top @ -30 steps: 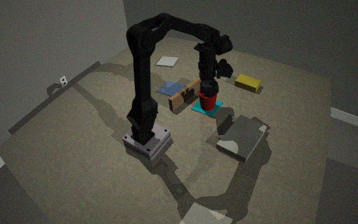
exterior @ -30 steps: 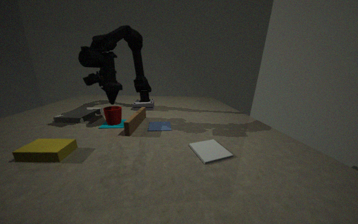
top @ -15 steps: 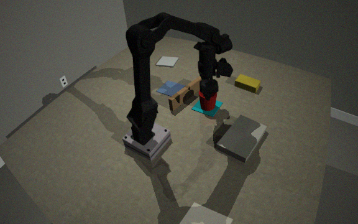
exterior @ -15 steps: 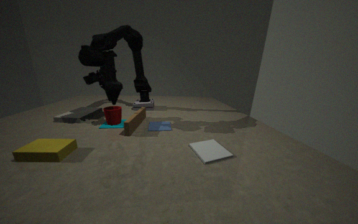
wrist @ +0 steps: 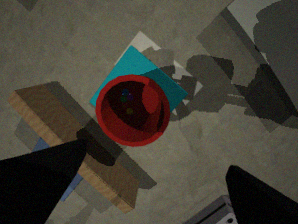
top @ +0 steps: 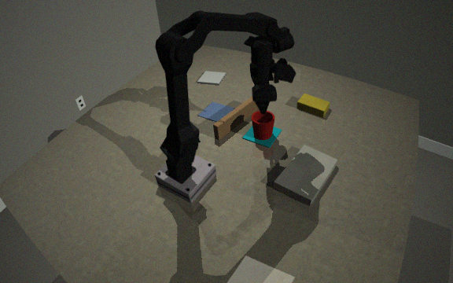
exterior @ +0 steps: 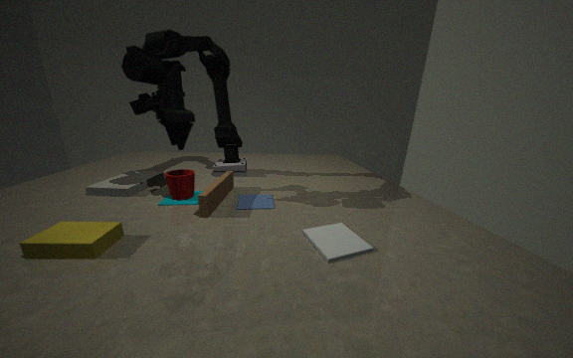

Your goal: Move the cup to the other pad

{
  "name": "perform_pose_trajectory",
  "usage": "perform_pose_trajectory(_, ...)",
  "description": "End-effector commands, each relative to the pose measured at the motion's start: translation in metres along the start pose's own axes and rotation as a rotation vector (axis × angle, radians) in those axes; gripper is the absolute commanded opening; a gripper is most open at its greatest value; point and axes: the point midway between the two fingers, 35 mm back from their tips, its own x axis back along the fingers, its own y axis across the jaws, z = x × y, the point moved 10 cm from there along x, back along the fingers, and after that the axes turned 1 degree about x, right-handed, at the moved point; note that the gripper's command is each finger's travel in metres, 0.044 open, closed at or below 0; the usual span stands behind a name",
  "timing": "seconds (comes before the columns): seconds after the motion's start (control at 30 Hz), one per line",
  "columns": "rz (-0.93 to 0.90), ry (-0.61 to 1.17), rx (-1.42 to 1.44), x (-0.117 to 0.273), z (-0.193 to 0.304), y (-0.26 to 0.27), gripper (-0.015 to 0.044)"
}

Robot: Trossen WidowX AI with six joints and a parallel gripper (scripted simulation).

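Cup: the red, tapered, open-topped plastic-looking cup [top: 263, 125] stands upright on the square teal pad [top: 251, 136], just beside the arched tan wooden block [top: 232, 118]. From the wrist view its base covers the pad's middle, with teal showing on the far side.

Marbles: small dark shapes lie in the cup's bottom [wrist: 129, 103]; too dim to count. None show on the counter [top: 93, 220].

Fingers: the black gripper [exterior: 181, 144] hangs above the cup, well clear of the rim in the exterior view. Its fingers are spread almost fully and hold nothing.

Other pad: the flat blue square pad [top: 215, 112] lies on the block's far side, bare.

Handling: judged stiff, light and smooth-walled, so likely to slip under a weak pinch. The loose marbles would roll and shift the weight if it tilts. Best taken across the wall just below the rim, kept vertical.

Progress: the cup looks set down and released, so the task seems done.
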Motion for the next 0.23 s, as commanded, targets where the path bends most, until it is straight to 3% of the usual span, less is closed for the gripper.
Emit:
perform_pose_trajectory(0.0,-0.004,-0.008,-0.006,0.0131,0.0010,-0.0006,0.0440)
perform_pose_trajectory(0.2,-0.004,-0.005,-0.001,0.0101,0.0010,-0.0005,0.0440)
